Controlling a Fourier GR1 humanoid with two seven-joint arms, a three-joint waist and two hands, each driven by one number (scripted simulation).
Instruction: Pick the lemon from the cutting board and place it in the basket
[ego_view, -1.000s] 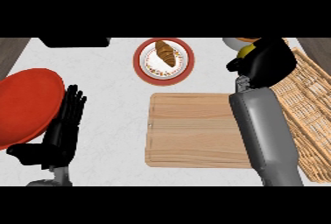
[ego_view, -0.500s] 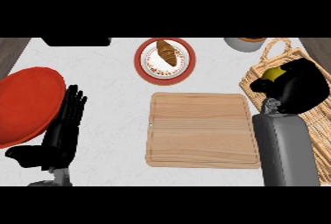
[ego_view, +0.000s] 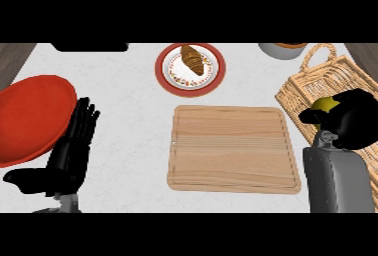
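Right hand (ego_view: 353, 122) is curled round the lemon (ego_view: 322, 103) — only a yellow patch shows past the black fingers, over the wicker basket (ego_view: 310, 82), right of the cutting board (ego_view: 235, 149). Board itself is bare. Can't tell whether the lemon is inside the basket wall or over the rim.

Lemon should handle easy: small, light, stiff, round so it'll roll, skin a bit slick. Wrapping round the middle, as it is now, looks right.

Room: basket's near wall and looped handle are the edges to mind; a bowl (ego_view: 283, 49) sits beyond the board near the basket's far corner. Croissant plate (ego_view: 189, 67) lies beyond the board, red plate (ego_view: 33, 117) well left of it. Left hand (ego_view: 70, 150) rests open beside the red plate, fingers straight.
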